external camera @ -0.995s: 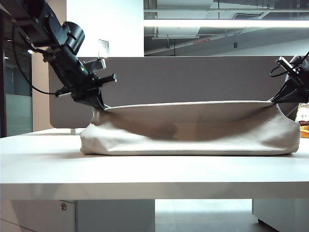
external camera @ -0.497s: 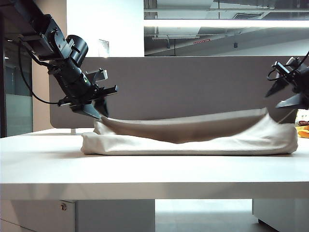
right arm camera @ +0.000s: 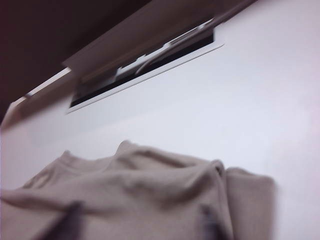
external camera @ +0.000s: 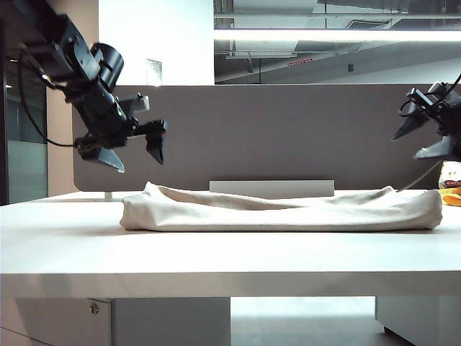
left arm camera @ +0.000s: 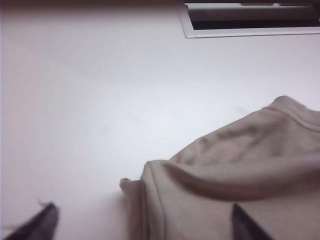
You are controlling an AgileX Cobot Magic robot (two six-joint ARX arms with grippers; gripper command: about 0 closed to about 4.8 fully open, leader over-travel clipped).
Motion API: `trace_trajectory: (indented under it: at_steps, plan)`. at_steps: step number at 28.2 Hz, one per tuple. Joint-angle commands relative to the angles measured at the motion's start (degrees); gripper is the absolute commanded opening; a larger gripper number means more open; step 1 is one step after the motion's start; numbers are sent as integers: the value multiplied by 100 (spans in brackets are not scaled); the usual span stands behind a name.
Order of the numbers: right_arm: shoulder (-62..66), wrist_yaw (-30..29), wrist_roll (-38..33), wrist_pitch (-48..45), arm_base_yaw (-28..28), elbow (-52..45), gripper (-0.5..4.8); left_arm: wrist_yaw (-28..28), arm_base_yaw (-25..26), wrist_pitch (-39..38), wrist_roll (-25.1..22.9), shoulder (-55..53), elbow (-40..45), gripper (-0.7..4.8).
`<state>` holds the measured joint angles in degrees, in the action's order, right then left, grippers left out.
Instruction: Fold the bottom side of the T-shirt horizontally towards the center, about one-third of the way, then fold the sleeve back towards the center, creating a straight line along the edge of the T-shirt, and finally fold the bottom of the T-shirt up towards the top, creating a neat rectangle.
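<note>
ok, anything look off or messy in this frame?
Nothing damaged or spilled. The T-shirt lies folded along the table, its top layer rumpled with uneven ridges rather than flat. The left claw and right claw both hang open above its ends, holding nothing.

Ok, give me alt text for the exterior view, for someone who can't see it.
A beige T-shirt lies folded in a long low bundle across a white table. The left gripper hangs open above its left end, holding nothing, and the right gripper hangs open above its right end. A grey partition stands behind.
</note>
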<state>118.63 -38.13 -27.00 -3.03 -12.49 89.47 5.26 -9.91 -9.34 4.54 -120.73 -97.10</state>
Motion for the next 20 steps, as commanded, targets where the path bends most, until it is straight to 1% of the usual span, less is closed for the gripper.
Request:
trace_trajectory:
  at_steps: [1,3,4,6,9,10,13,15,17,19,20]
  plan:
    - [-114,-321,0,70,-70,24,25,42,66,-249,-87,302,-15,256]
    - [-168,-354,9,219,-68,13,-6,98,109,-378,-118,444,-7,146]
    - [-188,-350,109,341,-68,13,-6,116,109,-446,-140,516,0,106]
    - [-297,-289,389,623,-48,-17,-5,120,116,-538,-153,649,37,49]
    - [-566,-109,929,933,-31,-227,-5,118,116,-345,-153,970,376,38]
    - [-717,-42,1040,933,9,-389,-6,118,114,-201,-153,1126,581,13]
    - [-1189,101,1296,874,28,-885,-6,103,83,289,-131,1631,1300,-5]
    - [-1727,118,1445,634,42,-1497,-5,98,79,684,-111,2175,2026,-6]
    - [-2321,131,1416,254,52,-2277,-5,96,50,881,-111,2736,2704,-6]
    - [-2691,234,1421,46,111,-2756,-6,79,35,1043,-105,3136,3167,-5]
    - [-2909,271,1419,-83,138,-3062,-5,-17,-13,1123,-109,3416,3460,-6]
